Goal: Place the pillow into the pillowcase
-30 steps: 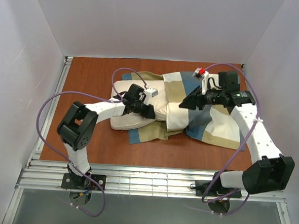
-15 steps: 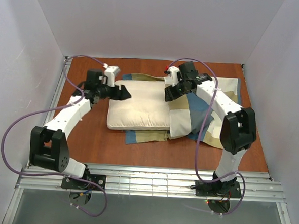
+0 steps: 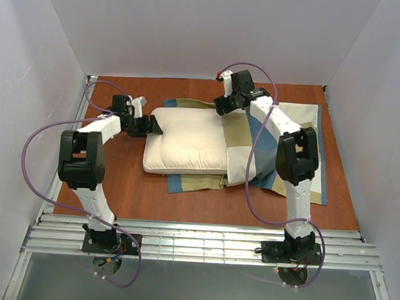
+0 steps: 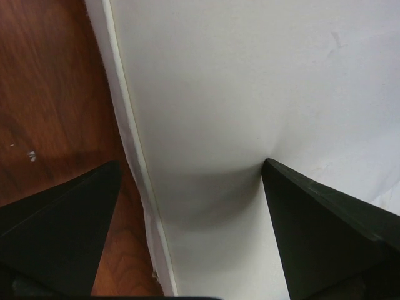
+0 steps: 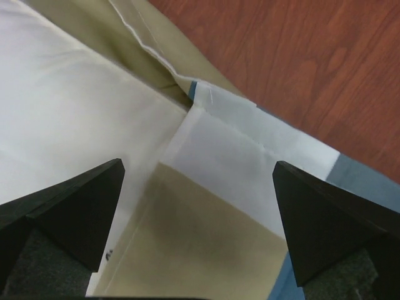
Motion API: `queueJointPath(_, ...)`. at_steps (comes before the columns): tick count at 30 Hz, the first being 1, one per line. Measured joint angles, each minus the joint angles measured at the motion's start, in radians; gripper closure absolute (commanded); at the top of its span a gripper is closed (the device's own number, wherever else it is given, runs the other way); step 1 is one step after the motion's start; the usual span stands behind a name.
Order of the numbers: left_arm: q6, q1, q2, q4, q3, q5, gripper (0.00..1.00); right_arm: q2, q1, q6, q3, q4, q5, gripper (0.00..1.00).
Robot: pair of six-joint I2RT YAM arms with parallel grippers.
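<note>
The cream pillow point(image 3: 187, 144) lies flat in the middle of the table, its right end tucked into the blue, tan and cream pillowcase point(image 3: 278, 151), which spreads out to the right and shows beneath the pillow's near edge. My left gripper point(image 3: 155, 126) is open at the pillow's left edge. In the left wrist view it point(image 4: 190, 172) straddles the pillow's seam, one finger denting the pillow point(image 4: 250, 75), the other over bare wood. My right gripper point(image 3: 221, 108) is open at the far edge. In its wrist view it point(image 5: 197, 169) hovers over the pillowcase hem point(image 5: 225, 237) beside the pillow point(image 5: 56, 106).
The wooden table point(image 3: 116, 182) is walled by white panels on three sides. A metal rail point(image 3: 194, 241) runs along the near edge by the arm bases. Purple cables loop from both arms over the table.
Both grippers have opened and let go. The left arm swung from the pillow's middle out to its left edge. The right arm moved from the right side to the far edge.
</note>
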Motion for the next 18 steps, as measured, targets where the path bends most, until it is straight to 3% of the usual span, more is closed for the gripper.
queueJointPath(12,-0.02,0.011,0.089,0.04,0.029,0.116,0.11,0.219,0.0,-0.182,0.17,0.152,-0.11,0.18)
queueJointPath(15,-0.019,0.011,0.108,0.049,0.036,0.135,0.12,0.259,0.0,-0.217,0.194,0.158,-0.124,0.27)
queueJointPath(17,-0.019,0.012,0.116,0.057,0.037,0.147,0.12,0.279,0.0,-0.238,0.202,0.161,-0.141,0.52)
queueJointPath(18,-0.02,0.012,0.12,0.062,0.037,0.154,0.11,0.284,-0.002,-0.249,0.202,0.161,-0.16,0.96)
